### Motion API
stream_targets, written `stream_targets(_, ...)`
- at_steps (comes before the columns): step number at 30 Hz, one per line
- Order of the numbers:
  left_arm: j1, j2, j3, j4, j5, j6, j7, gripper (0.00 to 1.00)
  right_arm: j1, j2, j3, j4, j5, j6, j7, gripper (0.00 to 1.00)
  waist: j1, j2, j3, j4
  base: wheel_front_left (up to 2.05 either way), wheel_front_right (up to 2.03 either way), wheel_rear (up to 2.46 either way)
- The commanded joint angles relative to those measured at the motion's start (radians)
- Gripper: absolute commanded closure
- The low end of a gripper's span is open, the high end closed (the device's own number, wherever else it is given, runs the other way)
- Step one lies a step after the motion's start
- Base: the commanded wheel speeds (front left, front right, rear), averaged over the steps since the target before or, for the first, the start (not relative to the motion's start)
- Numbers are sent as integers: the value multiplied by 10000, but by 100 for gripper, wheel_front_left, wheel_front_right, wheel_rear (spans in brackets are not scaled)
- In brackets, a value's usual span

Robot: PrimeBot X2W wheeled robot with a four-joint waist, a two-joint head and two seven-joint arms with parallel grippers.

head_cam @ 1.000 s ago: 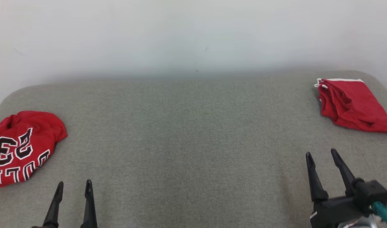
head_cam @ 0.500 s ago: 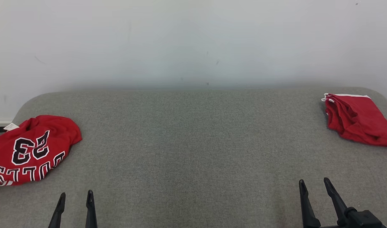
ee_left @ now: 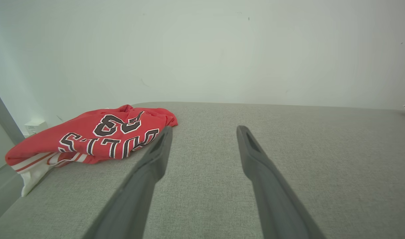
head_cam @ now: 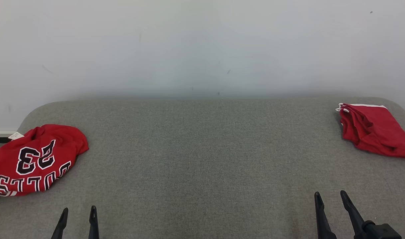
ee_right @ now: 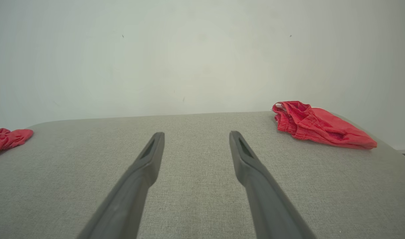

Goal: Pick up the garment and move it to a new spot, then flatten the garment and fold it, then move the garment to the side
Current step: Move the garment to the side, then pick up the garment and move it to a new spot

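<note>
We find the crumpled red lettered jersey [head_cam: 36,159] mid-left in the head view, its hem overhanging the rim of the grey fabric-covered table [head_cam: 202,159]. The left tool [head_cam: 79,209] and right tool [head_cam: 330,193], at the bottom corners, both stand released and empty. A one-sided pinch could drag the jersey off.

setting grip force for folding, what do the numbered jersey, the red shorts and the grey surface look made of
Numbered jersey: soft matte red fabric, probably a knit; it slumps in loose wrinkles.
Red shorts: thin matte cloth with white trim; fine creases at the bunched edge.
Grey surface: coarse woven upholstery, matte; visible weave, rounded corners suggest padding.
</note>
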Motion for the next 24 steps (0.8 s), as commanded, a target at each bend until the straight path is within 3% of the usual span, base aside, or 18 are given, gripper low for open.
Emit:
stream_targets(1,-121,63,19,45,37,45,-4,0,136,33,-45,3,51,-23,-8,0,0,0,-2,1,0,0,0)
stream_targets(24,-241,227,-201,-44,-157,130,153,0,179,91,-61,260,322,-23,-99,0,0,0,-25,86,0,0,0)
